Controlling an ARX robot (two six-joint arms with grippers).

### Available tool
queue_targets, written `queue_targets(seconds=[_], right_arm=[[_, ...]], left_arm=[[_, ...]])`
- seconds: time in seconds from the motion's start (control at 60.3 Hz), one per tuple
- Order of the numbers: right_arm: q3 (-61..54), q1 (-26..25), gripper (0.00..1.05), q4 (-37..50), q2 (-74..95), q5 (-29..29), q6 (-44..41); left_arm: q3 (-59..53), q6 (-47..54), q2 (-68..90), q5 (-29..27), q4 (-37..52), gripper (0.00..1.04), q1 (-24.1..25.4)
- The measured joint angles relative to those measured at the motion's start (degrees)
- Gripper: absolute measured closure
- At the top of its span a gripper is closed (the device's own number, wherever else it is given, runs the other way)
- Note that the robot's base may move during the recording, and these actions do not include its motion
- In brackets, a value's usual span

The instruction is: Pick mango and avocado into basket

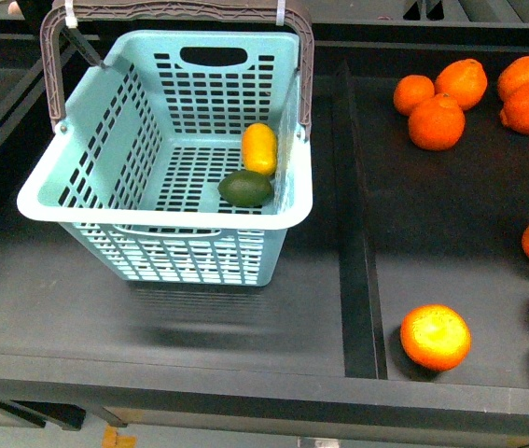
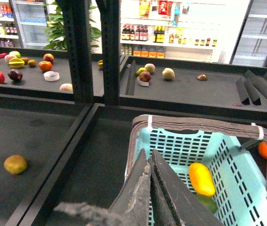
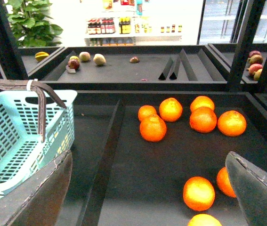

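The left gripper [image 2: 150,162] has its jaws pressed together on nothing above the basket [image 1: 152,210], the right gripper [image 3: 147,188] is spread wide and empty over the oranges [image 3: 171,109], and the mango [image 1: 259,148] and avocado [image 1: 245,189] lie touching inside the basket.

Glossy plastic basket [image 1: 166,219], matt blk shelf [image 1: 59,299].

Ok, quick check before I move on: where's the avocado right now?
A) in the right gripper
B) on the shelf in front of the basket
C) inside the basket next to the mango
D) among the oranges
C: the front view shows the avocado lying on the floor of the basket, touching the mango.
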Motion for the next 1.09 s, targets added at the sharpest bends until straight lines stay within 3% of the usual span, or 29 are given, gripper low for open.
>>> queue_targets(seconds=[0.315,0.348,0.398,0.564,1.094], right_arm=[[0.00,0.00,0.09,0.00,0.00,-0.02,-0.02],[0.00,0.00,0.09,0.00,0.00,-0.02,0.00],[0.00,0.00,0.09,0.00,0.00,0.02,0.00],[0.00,0.00,0.09,0.00,0.00,-0.02,0.00],[0.00,0.00,0.09,0.00,0.00,0.00,-0.02]], left_arm=[[-10.10,0.37,-17.07,7.76,-7.02,1.03,8.09],[-10.67,0.44,-18.86,11.61,-8.26,1.03,10.60],[-11.45,0.50,-21.44,12.26,-10.05,1.03,12.90],[-14.19,0.52,-25.53,12.74,-10.75,1.03,13.18],[-14.19,0.57,-42.49,12.83,-27.15,1.03,13.25]])
